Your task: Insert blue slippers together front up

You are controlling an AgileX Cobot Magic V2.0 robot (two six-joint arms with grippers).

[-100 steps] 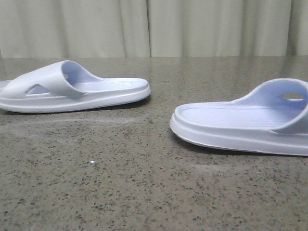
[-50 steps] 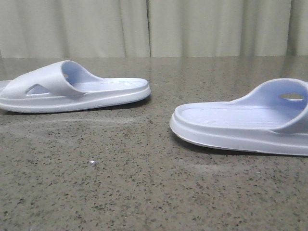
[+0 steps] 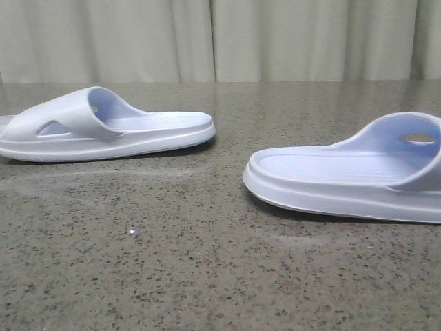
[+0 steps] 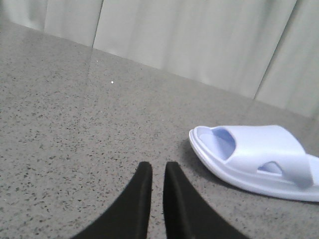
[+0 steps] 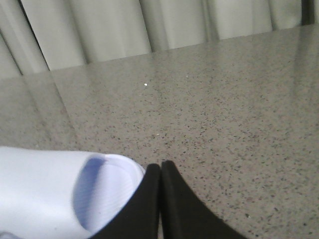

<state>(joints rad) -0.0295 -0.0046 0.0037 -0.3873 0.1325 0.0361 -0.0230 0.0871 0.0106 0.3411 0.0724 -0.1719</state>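
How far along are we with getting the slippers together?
Nothing done yet: left slipper and right slipper lie flat and apart on the table. In hand: nothing; left gripper is slightly open and right gripper is shut, both empty. Left: gripping both, nesting them front up.

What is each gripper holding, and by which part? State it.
Nothing. The left gripper is slightly open and empty, the right gripper is shut on empty air, and both blue slippers lie ungrasped on the table.
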